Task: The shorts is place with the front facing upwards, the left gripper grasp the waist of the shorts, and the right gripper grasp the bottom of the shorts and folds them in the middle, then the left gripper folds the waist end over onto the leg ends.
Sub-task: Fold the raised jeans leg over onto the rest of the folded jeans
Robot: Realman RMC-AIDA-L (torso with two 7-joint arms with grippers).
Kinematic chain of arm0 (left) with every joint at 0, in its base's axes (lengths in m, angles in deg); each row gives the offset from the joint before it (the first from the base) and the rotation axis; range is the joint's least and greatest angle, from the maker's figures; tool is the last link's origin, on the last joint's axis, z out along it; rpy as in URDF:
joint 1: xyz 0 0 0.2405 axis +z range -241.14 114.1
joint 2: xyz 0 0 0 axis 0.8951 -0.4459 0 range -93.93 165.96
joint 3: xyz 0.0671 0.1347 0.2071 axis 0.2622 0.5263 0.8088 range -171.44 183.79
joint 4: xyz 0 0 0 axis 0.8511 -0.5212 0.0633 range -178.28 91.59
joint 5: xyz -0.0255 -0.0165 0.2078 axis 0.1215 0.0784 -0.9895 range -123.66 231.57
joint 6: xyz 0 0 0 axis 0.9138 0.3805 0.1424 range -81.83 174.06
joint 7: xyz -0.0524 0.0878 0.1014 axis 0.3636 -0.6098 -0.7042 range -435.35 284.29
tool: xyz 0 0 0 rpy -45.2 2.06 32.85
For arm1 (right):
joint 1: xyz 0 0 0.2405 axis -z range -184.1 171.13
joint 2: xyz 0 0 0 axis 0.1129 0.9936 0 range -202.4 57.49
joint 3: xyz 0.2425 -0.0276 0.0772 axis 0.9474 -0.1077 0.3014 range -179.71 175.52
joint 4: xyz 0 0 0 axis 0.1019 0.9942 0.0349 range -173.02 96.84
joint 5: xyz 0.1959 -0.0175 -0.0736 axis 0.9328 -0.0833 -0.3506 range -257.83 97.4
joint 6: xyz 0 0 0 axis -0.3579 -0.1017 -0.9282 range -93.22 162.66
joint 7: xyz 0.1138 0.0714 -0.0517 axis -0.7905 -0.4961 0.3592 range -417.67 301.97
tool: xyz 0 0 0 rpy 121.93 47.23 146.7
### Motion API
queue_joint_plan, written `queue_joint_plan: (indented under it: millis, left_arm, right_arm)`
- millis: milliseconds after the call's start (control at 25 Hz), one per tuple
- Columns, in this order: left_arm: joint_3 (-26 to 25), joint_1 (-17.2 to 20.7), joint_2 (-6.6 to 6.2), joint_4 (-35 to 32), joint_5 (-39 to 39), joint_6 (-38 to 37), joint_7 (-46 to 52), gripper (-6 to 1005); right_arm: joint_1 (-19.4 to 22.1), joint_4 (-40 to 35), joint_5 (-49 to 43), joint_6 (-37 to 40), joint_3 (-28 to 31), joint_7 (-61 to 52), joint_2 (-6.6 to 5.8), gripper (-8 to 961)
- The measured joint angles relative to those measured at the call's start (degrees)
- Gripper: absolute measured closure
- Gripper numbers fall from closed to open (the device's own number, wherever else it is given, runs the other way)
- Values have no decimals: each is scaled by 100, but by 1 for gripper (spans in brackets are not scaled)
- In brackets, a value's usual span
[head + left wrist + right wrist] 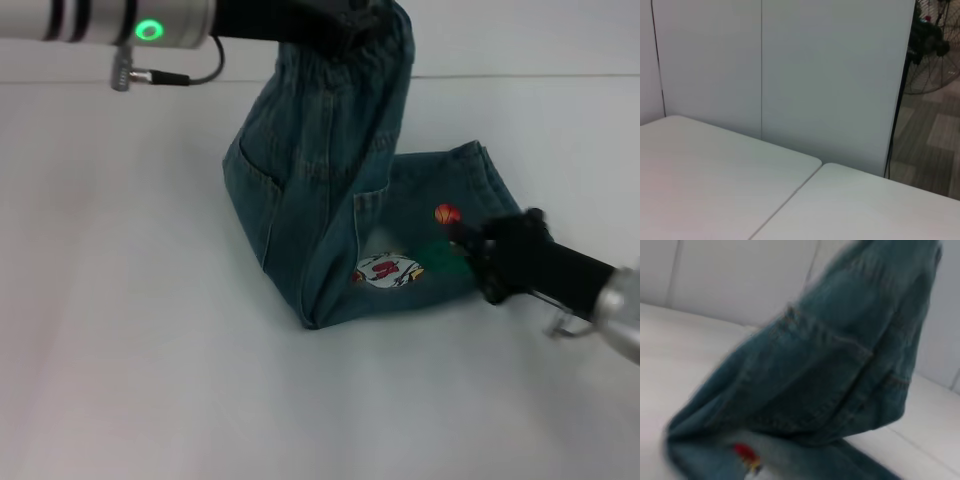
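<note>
1. While the waist (345, 45) is held up at the far side of the head view, the shorts (340, 200) are seen draped from it down to the white table (130, 330), where the lower half lies flat.
2. The left claw (350, 25) is clenched on the waist, with the gathered band bunched directly under the dark claw body; its fingertips are hidden in the denim.
3. A fold is formed where the hanging part meets the flat part, at the near edge of the garment.
4. The right claw (470, 245) is placed low at the right edge of the flat part, just beside a small red and orange embroidery (447, 213); whether it is clenched on the cloth or released cannot be told.
5. A larger white embroidery patch (388, 270) is shown on the flat part, between the fold and the right claw.
6. From the right wrist view, the lifted denim (840, 365) is seen rising above the table, with a red mark near its lower edge.
7. Bare table (715, 180), wall panels, a fan and some floor are shown by the left wrist view.
8. Counted: one pair of shorts, two claws, two embroideries, one table.
</note>
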Motion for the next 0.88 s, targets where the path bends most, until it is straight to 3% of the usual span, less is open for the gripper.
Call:
queue_joint_plan:
  millis: [160,280,600,880]
  left_arm:
    - [415,-79,28,337,144,422,34,913]
    - [931,-94,44,557,466,972,30,911]
    - [2435,-48,58,914,952,2269,-40,907]
    - [2431,143,54,723,965,2112,-109,795]
  right_arm:
    - [741,-1051,-484,935,-368,-746,-27,954]
    - [994,-1415,-905,1449,-415,-1067,-49,953]
    - [995,-1535,-1360,1852,-479,-1106,-50,951]
    - [975,-1577,-1369,2086,-550,-1148,-60,949]
